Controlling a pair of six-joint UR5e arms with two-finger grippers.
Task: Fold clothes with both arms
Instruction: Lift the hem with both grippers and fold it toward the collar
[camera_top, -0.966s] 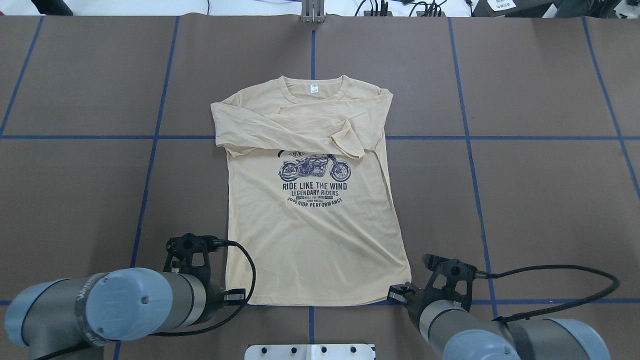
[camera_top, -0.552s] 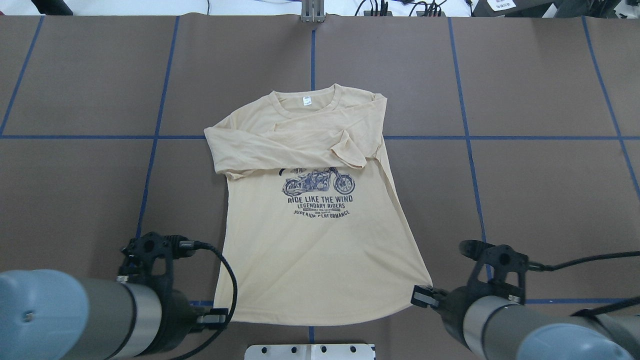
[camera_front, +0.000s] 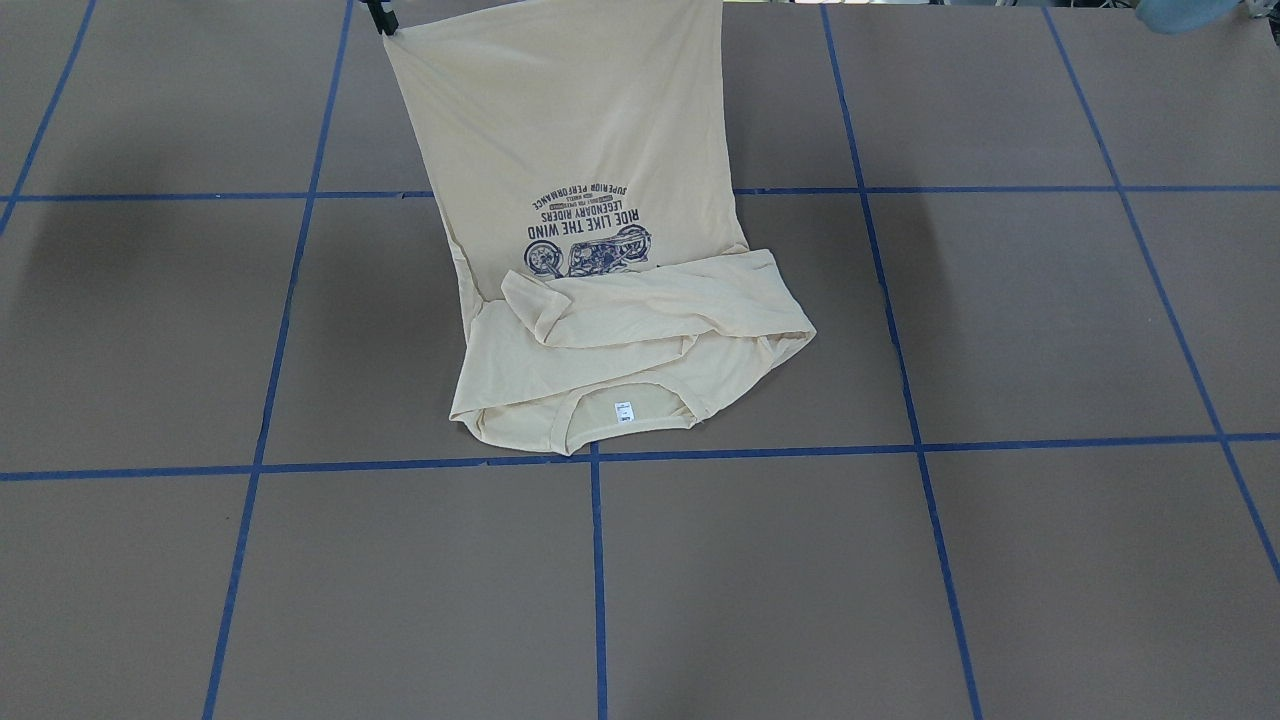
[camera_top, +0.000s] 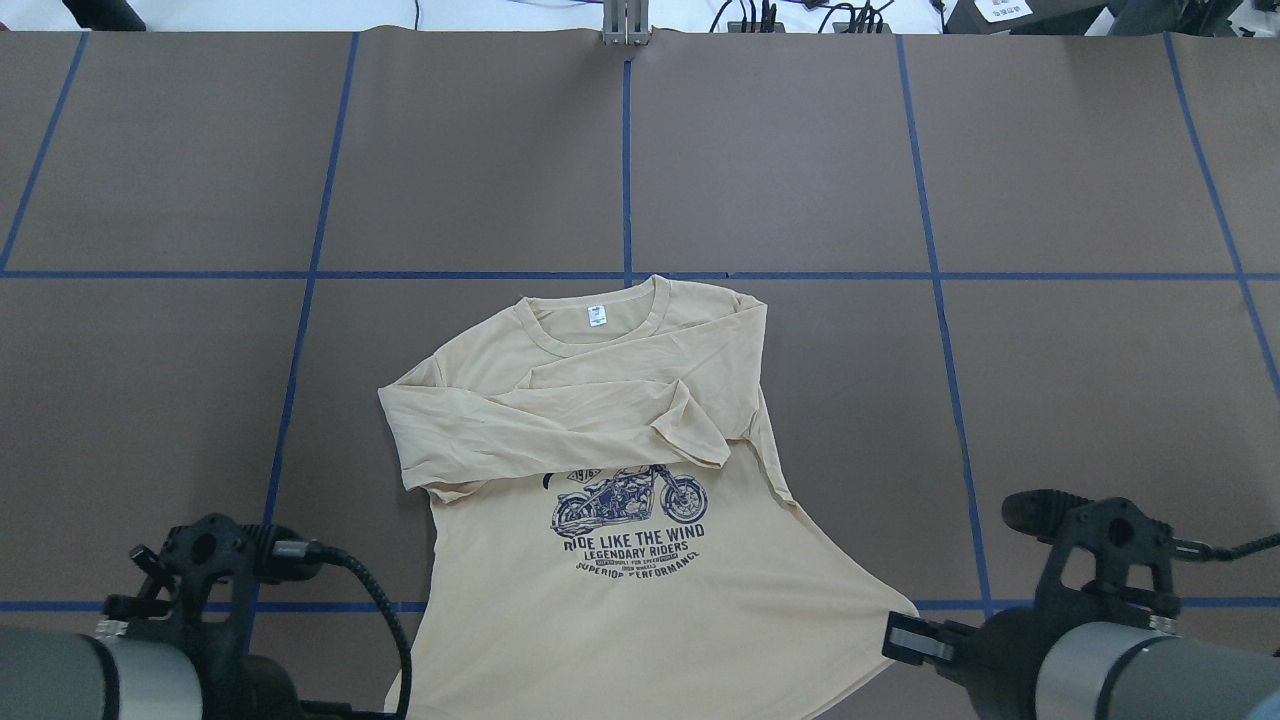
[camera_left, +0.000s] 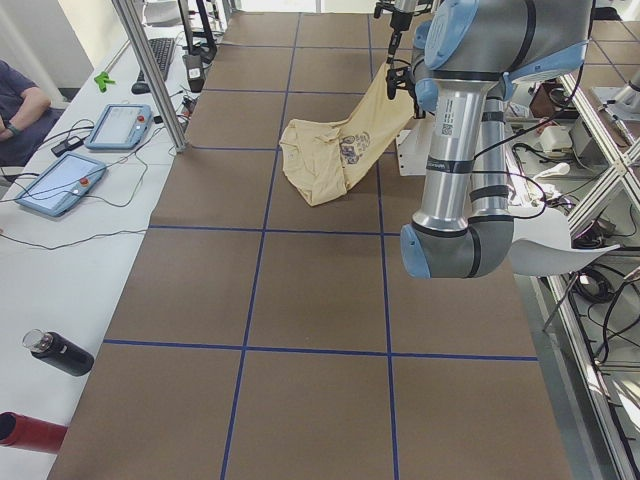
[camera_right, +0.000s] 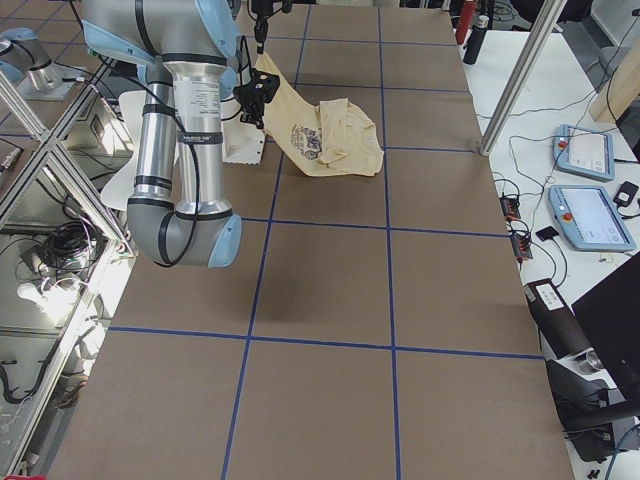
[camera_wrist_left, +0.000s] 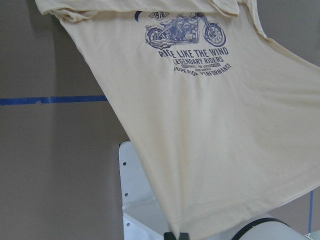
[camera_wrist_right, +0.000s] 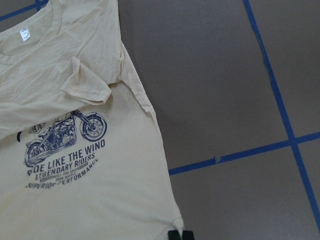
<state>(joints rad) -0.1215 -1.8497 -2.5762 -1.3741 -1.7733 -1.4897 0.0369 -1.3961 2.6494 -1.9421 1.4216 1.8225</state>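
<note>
Caution: right gripper (camera_wrist_right: 180, 234) and left gripper (camera_wrist_left: 177, 235) each pinch a T-shirt (camera_top: 640, 610) hem corner; L grip seems marginal. Pull unevenly and you lose it.

The shirt (camera_top: 620, 620) slopes from the table (camera_top: 1000, 180) up to the left end effector (camera_wrist_left: 178, 235) and right end effector (camera_wrist_right: 180, 234) at 6 o'clock, blocking passage between them. Open table lies at 9, 12 and 3 o'clock; a white plate (camera_wrist_left: 132, 190) sits under the raised hem.
</note>
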